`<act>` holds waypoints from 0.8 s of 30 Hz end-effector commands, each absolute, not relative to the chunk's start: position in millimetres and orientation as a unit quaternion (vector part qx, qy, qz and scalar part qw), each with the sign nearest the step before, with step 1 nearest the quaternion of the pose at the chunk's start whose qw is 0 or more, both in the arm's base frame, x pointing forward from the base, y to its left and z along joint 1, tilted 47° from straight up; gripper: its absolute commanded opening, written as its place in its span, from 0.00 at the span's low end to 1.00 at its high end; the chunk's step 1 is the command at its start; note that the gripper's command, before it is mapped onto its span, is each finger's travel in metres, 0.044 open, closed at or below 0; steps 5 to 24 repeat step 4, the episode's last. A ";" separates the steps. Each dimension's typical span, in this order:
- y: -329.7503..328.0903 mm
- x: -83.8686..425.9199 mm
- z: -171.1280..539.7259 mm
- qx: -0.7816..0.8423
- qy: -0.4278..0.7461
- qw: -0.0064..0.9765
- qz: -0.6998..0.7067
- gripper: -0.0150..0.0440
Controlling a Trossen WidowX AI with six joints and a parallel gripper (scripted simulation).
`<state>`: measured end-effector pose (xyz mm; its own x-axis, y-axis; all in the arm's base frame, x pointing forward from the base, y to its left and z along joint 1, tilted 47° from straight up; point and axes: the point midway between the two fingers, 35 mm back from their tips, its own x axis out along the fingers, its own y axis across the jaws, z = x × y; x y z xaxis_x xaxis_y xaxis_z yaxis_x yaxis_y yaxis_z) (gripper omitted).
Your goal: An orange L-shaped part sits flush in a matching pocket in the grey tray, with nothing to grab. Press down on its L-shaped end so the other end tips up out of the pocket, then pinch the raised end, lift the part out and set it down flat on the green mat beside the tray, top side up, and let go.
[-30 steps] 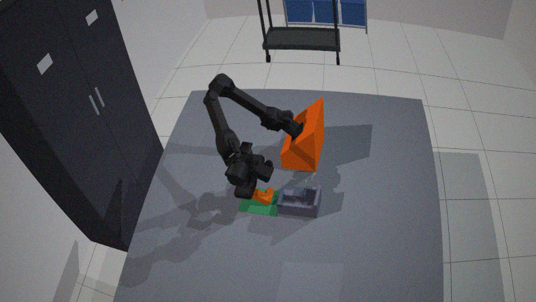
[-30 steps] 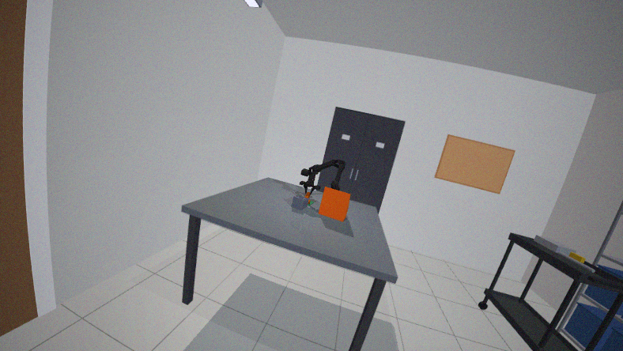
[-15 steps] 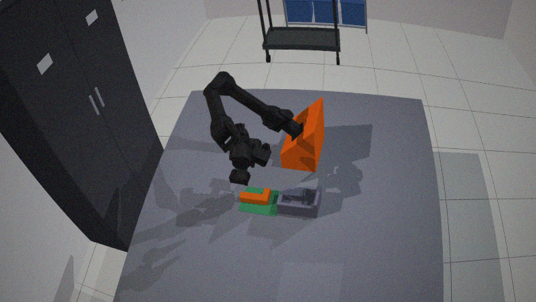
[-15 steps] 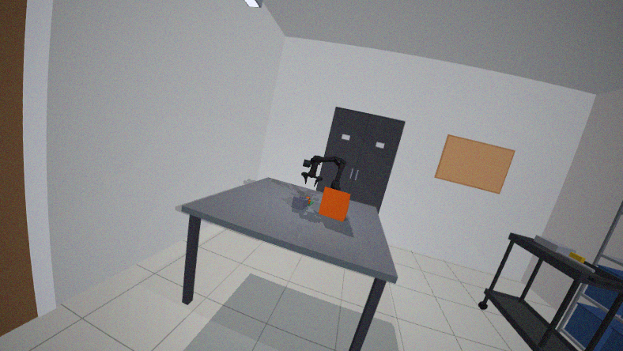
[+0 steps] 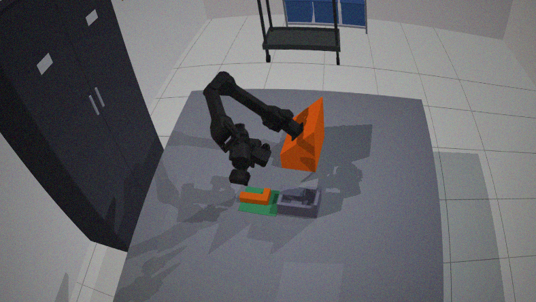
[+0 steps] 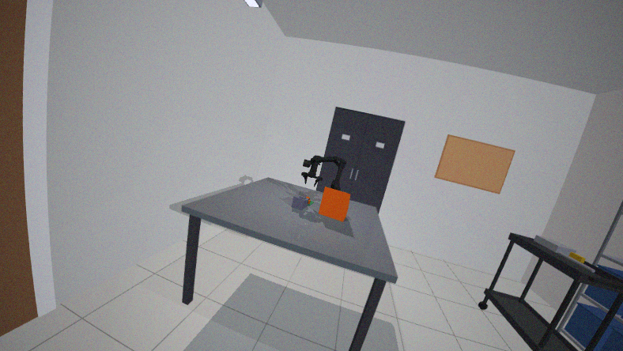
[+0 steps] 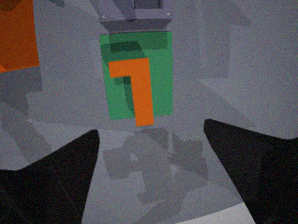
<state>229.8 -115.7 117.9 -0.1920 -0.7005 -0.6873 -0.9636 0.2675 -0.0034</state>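
Note:
The orange L-shaped part point(image 5: 254, 198) point(image 6: 308, 200) point(image 7: 142, 92) lies on the green mat point(image 5: 254, 209) point(image 7: 164, 95) and looks flat. Its short arm is at the tray side, and the plain end of its long arm reaches slightly past the mat's edge away from the tray. Which face is up cannot be told for certain. The grey tray point(image 5: 296, 211) point(image 6: 299, 203) point(image 7: 140, 25) stands beside the mat, its pocket without the part. My gripper point(image 6: 311, 181) point(image 7: 153, 129) is wide open and empty, raised above the plain end, with no finger touching the part.
A large orange wedge-like block point(image 5: 300, 159) point(image 6: 334, 204) point(image 7: 17, 37) stands on the table near the tray. A black link point(image 5: 266, 112) of my own arm reaches over toward it in the top view. A dark cabinet point(image 5: 75, 112) point(image 6: 366, 156) stands beyond the table.

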 end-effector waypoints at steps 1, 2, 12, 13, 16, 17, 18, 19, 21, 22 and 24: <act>-115.7 229.4 117.1 -0.563 0.739 0.294 0.224 0.93; -115.7 229.4 117.1 -0.563 0.739 0.294 0.224 0.93; -115.7 229.4 117.1 -0.563 0.739 0.294 0.224 0.93; -115.7 229.4 117.1 -0.563 0.739 0.294 0.224 0.93; -115.7 229.4 117.1 -0.563 0.739 0.294 0.224 0.93; -115.7 229.4 117.1 -0.563 0.739 0.294 0.224 0.93; -115.7 229.4 117.1 -0.563 0.739 0.294 0.224 0.93; -115.7 229.4 117.1 -0.563 0.739 0.294 0.224 0.93; -115.7 229.4 117.1 -0.563 0.739 0.294 0.224 0.93; -115.7 229.4 117.1 -0.563 0.739 0.294 0.224 0.93; -115.7 229.4 117.1 -0.563 0.739 0.294 0.224 0.93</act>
